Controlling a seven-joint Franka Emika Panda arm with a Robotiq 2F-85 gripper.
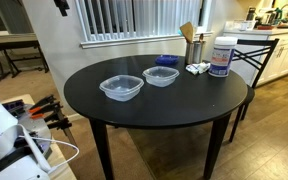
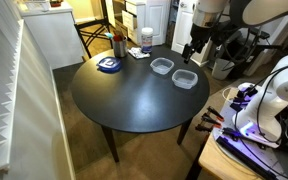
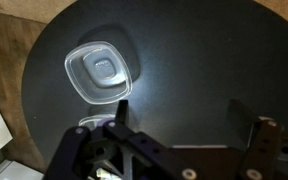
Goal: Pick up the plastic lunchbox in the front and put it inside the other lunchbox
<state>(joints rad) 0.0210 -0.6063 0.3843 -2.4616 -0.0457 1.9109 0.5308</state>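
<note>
Two near-identical clear plastic tubs sit side by side on the round black table [image 1: 184, 100]. The front lunchbox [image 1: 121, 88] also shows in an exterior view [image 2: 185, 79]. The other lunchbox [image 1: 160, 76] sits beside it, nearer the blue lid, and shows in an exterior view [image 2: 162, 66]. Both are empty and upright. My gripper [image 2: 191, 47] hangs above the table off to one side of the two tubs, touching neither. In the wrist view its fingers [image 3: 189, 118] are spread apart and empty. One clear tub [image 3: 99, 72] lies ahead of the fingers at the upper left; I cannot tell which one it is.
A flat blue lid [image 1: 167, 61] lies behind the tubs. A white labelled tub [image 1: 221, 57], a metal cup with utensils [image 1: 194, 48] and small white items [image 1: 197, 68] stand at the table's far side. A chair [image 1: 256, 55] stands beyond.
</note>
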